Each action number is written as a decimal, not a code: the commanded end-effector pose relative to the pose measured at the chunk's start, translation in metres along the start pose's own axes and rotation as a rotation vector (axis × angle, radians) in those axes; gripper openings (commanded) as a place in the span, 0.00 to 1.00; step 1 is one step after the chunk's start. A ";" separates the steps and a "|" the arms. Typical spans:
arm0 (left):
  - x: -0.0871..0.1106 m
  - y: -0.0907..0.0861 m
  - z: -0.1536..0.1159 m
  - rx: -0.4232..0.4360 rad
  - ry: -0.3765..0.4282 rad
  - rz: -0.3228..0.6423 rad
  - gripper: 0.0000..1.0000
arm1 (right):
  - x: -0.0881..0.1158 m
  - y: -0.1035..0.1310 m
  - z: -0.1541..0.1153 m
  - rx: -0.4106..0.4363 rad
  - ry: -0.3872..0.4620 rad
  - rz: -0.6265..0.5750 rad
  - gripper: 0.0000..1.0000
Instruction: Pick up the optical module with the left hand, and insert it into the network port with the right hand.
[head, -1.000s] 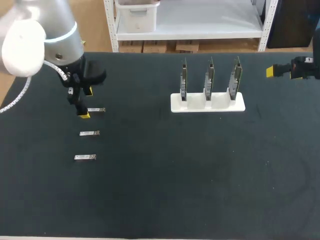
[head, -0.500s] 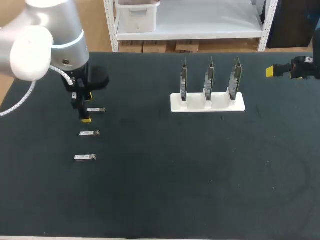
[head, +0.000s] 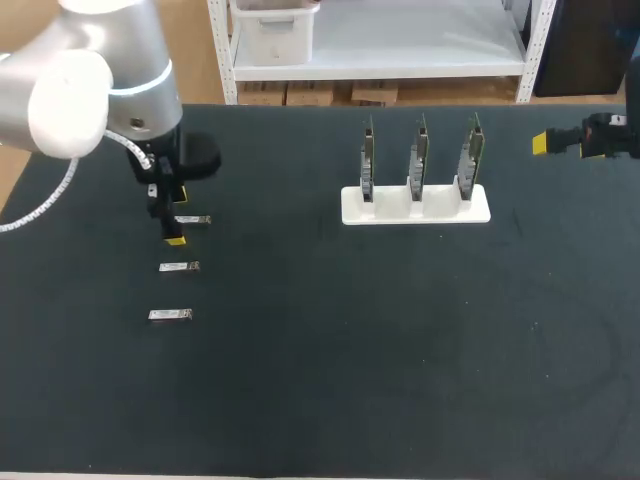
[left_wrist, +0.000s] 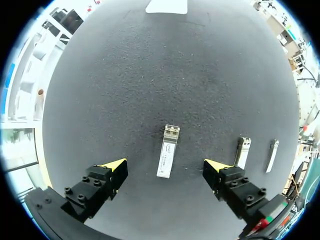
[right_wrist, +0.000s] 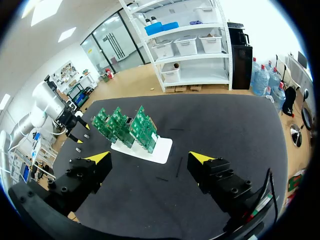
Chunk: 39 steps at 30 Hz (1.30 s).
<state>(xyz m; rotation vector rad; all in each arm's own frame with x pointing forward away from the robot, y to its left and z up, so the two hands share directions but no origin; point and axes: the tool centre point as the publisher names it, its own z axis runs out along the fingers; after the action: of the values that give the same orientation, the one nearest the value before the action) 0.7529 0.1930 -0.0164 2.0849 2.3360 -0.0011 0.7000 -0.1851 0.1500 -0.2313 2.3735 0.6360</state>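
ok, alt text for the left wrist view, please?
The left tool hangs open over a black table, with a small silver module lying flat between its yellow fingertips, touched by neither. Beside it, outside one finger, lie two more modules.

Cropped by the head view's right edge: most of the right gripper (head: 548, 143), one yellow tip showing. Half-hidden behind the left gripper (head: 176, 217): one end of the farthest optical module (head: 194, 219). Too small to tell: port detail on the circuit boards (head: 419, 155).

An optical module (left_wrist: 167, 151) between spread fingers (left_wrist: 114, 166)
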 end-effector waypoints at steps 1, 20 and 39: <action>0.000 0.001 0.004 -0.001 0.009 0.001 1.00 | 0.000 0.000 0.000 0.000 0.000 0.000 1.00; 0.000 -0.002 0.008 0.001 0.005 -0.008 0.00 | 0.000 0.000 0.000 0.000 0.000 0.000 1.00; 0.005 0.022 -0.027 -0.008 -0.214 -0.311 0.00 | 0.000 0.000 0.000 0.000 0.000 0.000 1.00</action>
<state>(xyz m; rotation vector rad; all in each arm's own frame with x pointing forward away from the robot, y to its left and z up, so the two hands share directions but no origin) 0.7752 0.1893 0.0036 1.7022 2.4940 -0.1348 0.7000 -0.1851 0.1500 -0.2313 2.3735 0.6360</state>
